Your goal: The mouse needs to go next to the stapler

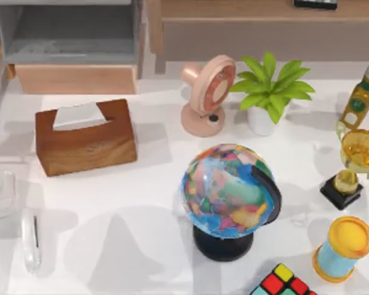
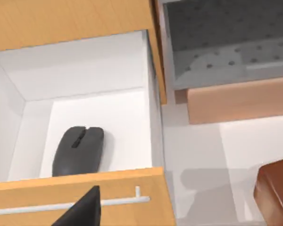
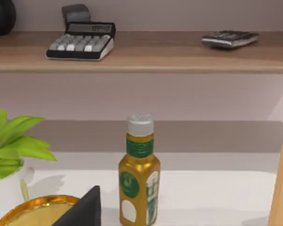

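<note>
– On the white surface (image 1: 141,203), what is seen, from the biggest thing down?

– A wooden tissue box (image 1: 86,138) is set toward the left, and a globe (image 1: 229,193) on a black base is placed near the middle. Behind the globe a pink fan (image 1: 207,95) and a potted plant (image 1: 270,89) are stood side by side. At the right edge a gold trophy (image 1: 355,166) is found, with a yellow bottle (image 1: 361,98) behind it.

– And where is the mouse kept?

– The dark mouse (image 2: 79,150) is seen from the left wrist, laid flat on the white floor of an open wooden drawer (image 2: 85,188). It is placed close to the drawer's front wall, which is fitted with a bar handle (image 2: 61,205).

– How are the arms placed?

– The left end effector (image 2: 82,209) is held above the drawer front, apart from the mouse. The right end effector (image 3: 82,209) is held low over the surface, near the trophy and the bottle. For neither can it be told whether it is wide or narrow. Nothing is seen to be held by either.
</note>
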